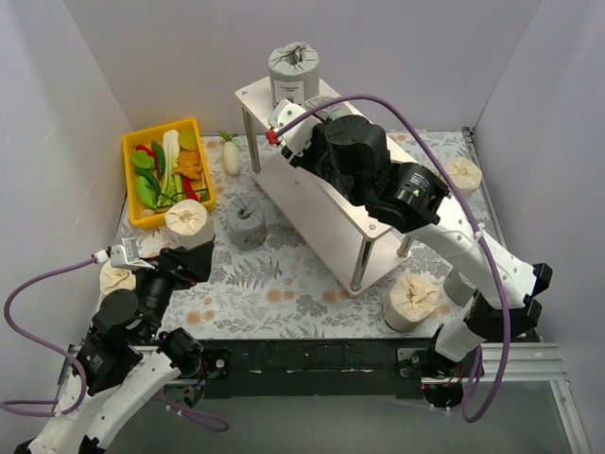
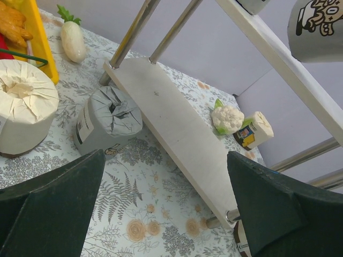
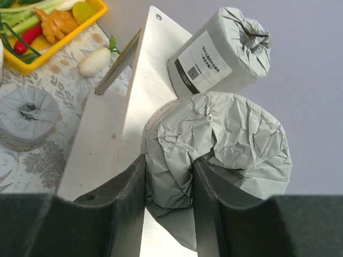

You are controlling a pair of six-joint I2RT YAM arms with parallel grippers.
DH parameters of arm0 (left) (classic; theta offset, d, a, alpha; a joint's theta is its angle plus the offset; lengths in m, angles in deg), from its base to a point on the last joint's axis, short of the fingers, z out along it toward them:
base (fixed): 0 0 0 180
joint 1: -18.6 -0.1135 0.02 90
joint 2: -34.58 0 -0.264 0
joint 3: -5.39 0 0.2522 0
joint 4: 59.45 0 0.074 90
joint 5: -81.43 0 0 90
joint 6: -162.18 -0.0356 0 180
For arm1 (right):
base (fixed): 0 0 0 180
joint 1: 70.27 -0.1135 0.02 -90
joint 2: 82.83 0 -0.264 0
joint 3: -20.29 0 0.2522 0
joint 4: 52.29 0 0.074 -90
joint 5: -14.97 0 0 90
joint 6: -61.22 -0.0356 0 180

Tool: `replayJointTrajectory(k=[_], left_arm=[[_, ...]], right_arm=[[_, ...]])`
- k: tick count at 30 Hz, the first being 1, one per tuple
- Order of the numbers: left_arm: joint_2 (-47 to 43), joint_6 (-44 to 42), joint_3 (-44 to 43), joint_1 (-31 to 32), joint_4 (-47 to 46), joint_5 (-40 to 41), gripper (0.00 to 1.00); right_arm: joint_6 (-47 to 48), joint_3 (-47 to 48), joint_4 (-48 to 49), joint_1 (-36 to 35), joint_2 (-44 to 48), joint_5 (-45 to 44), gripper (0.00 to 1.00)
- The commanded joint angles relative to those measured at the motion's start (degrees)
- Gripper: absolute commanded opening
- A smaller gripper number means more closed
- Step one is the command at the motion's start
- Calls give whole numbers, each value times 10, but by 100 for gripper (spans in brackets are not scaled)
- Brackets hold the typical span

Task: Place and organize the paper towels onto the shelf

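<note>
The right arm (image 1: 416, 203) is reaching over the shelf (image 1: 321, 218). The right gripper (image 3: 169, 176) is squeezing the twisted top of a grey roll (image 3: 236, 139) on the top board, beside a labelled grey roll (image 3: 214, 59). The left gripper (image 2: 166, 160) is hanging wide open, well up, near a cream roll (image 2: 24, 107) on the table (image 2: 155, 214). The yellow bin (image 1: 128, 151) is holding vegetables (image 1: 165, 170).
</note>
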Motion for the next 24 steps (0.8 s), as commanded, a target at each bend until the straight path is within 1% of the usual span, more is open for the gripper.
replayJointTrajectory(k=[1,4,6,7,9,12,16,20,22,24], left_arm=[[0,-5,1,2,-1,-4,98],[3,-7,1,2,-2,-6,98],[4,-7,1,2,-1,-5,98],[3,-7,0,2,-2,-5,98],[3,-7,1,2,-1,-5,98],[1,-6,1,2,0,-2,98],[-2,-5,2,2,0,0,98],[3,-6,1,2,-2,-1,98],[4,-6,2,2,0,-1,98],[4,-5,1,2,1,0,98]], right_arm=[[9,42,23,21,-10,-5,42],[19,52,24,31,-23,-15,44],[21,52,29,40,-26,-3,45],[23,51,34,43,-28,3,48],[27,49,39,51,-34,11,51],[36,56,45,59,-44,10,52],[50,76,56,64,-55,21,64],[54,120,60,66,-69,36,71],[46,113,68,68,-61,37,73],[34,82,83,71,-43,37,75]])
